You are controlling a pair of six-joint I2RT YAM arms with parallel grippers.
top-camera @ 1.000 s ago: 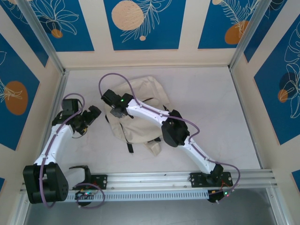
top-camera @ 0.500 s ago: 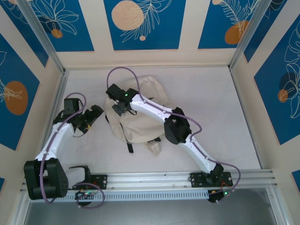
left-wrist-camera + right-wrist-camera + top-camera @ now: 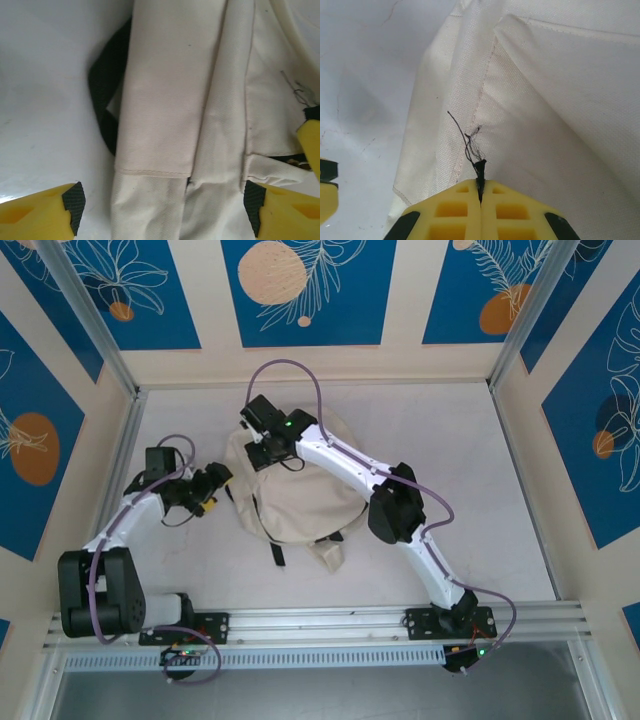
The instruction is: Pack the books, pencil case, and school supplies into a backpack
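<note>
Over at the left of the table (image 3: 480, 470) lies the backpack (image 3: 300, 505), slumped flat on its side, cream fabric up, with a dark strap (image 3: 277, 552) trailing toward the near edge. We have both arms working its far-left end.

The right gripper (image 3: 262, 445) is reaching across the top of the bag. From its wrist camera we see the claw squeezed tight, both yellow fingers (image 3: 455, 205) pressed together on a thin dark cord (image 3: 471, 145) that rises frayed from the fabric along a seam. We take that for a zipper pull's cord, though no zipper teeth are plain enough to be sure.

The left gripper (image 3: 212, 490) sits just beside the bag's left edge. From its wrist camera we see it spread wide, with one black pad (image 3: 74, 200) low on each side and a folded panel of the backpack lying between them, untouched. A loop of dark strap (image 3: 102, 95) peeks out from under the fabric at the left.

So where are we in the job? We read this as zipper work, one claw on the pull and the other ready to steady the cloth. We cannot tell whether the bag is being opened to load or shut after loading. The fabric lies folded over itself, and no mouth of the bag is open to us, so we cannot say whether the books are inside. By our reckoning the zip is unfinished, and the left claw has yet to close on the fabric to brace it.
</note>
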